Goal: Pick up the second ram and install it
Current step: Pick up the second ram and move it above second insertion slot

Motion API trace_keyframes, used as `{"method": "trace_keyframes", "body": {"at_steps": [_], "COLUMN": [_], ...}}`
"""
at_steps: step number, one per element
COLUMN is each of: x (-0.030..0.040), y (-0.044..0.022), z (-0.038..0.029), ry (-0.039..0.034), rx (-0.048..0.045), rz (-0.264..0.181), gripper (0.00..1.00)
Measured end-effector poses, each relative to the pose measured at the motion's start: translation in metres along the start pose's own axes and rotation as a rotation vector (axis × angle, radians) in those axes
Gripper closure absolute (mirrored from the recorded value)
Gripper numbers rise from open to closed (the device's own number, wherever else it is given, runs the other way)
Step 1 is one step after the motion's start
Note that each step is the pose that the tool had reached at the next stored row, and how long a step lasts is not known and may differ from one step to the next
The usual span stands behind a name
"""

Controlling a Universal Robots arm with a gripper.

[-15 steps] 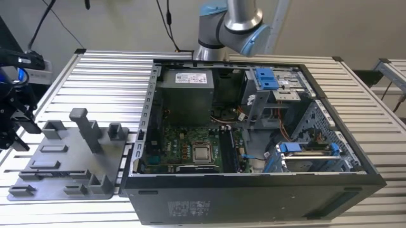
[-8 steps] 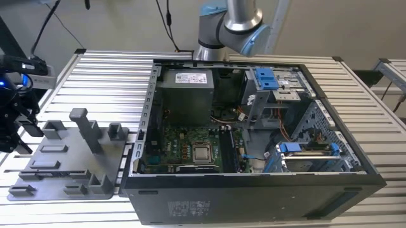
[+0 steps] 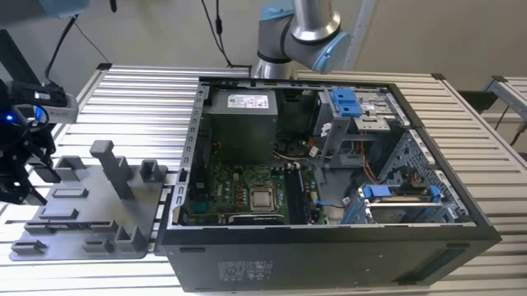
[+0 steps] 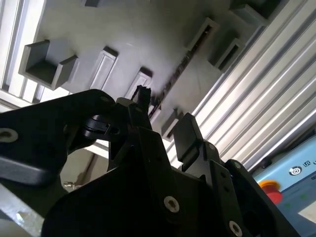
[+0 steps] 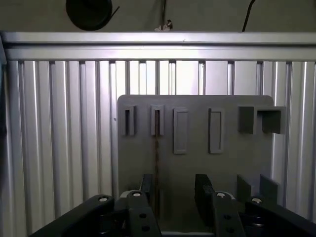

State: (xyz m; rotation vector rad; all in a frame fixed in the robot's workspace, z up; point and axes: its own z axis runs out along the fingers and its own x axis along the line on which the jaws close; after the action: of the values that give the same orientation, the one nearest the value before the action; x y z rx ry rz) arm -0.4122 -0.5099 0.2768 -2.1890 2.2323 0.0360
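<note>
The second ram stands on edge in a slot of the grey holder tray, seen as a thin dark strip. In the second wrist view the second ram runs along that same slot. My gripper hangs above the tray, open. The strip lies between the two black fingers, close to one of them and untouched. In the exterior view the gripper is at the far left, over the outer edge of the holder tray.
An open computer case lies to the exterior view's right of the tray, showing the motherboard, power supply and blue drive brackets. Upright posts rise from the tray. Everything rests on a ribbed aluminium table.
</note>
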Motion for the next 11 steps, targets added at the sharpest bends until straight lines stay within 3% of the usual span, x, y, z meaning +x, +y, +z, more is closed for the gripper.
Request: {"method": "trace_keyframes", "body": {"at_steps": [11], "x": [0.0027], "y": [-0.0001], "z": [0.0181], "ry": [0.0], "rx": [-0.0001], "rz": [-0.002], "gripper": [0.52]}}
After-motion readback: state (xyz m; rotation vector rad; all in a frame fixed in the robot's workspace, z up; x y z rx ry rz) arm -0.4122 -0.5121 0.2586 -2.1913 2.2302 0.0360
